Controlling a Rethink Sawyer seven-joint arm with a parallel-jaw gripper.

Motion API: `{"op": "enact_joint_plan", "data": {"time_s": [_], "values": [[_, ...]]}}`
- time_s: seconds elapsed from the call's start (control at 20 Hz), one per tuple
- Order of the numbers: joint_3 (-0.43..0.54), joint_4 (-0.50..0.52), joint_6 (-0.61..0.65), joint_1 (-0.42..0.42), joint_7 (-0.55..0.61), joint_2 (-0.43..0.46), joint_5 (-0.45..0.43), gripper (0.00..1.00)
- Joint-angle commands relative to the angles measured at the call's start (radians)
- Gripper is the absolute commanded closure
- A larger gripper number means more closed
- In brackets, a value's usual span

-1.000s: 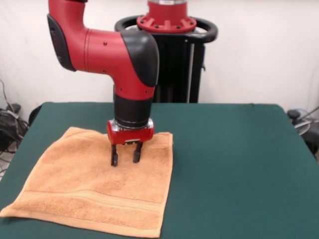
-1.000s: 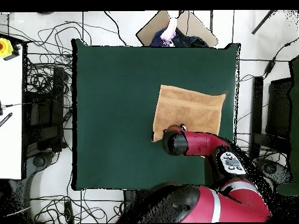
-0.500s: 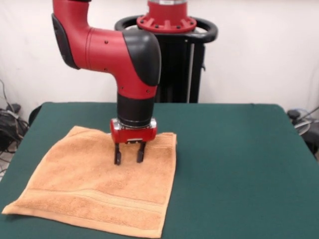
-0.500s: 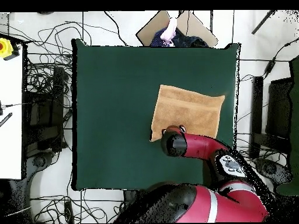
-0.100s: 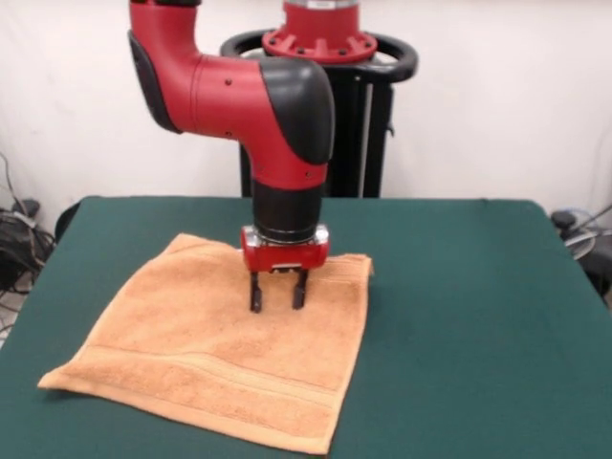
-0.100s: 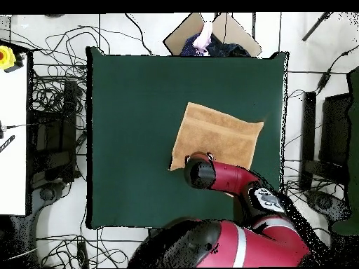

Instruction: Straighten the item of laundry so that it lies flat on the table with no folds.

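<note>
Plain white wall [image 5: 497, 96] behind. White tiled floor [image 6: 308, 56] strewn with black cables [image 6: 52, 91]; white bench [image 6: 12, 140] alongside.

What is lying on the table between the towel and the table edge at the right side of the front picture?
Nothing. In the front view, the table is bare green from the towel across to that edge.
</note>
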Motion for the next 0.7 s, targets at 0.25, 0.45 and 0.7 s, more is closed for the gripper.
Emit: {"op": "enact_joint_plan", "data": {"time_s": [0.25,0.45,0.7], "values": [[0.189,0.193,0.002,0.11,0.351,0.085,0.193,0.0],[0.233,0.235,-0.034,0.128,0.395,0.077,0.275,0.0],[0.085,0.226,-0.037,0.263,0.4,0.01,0.344,0.0]]}}
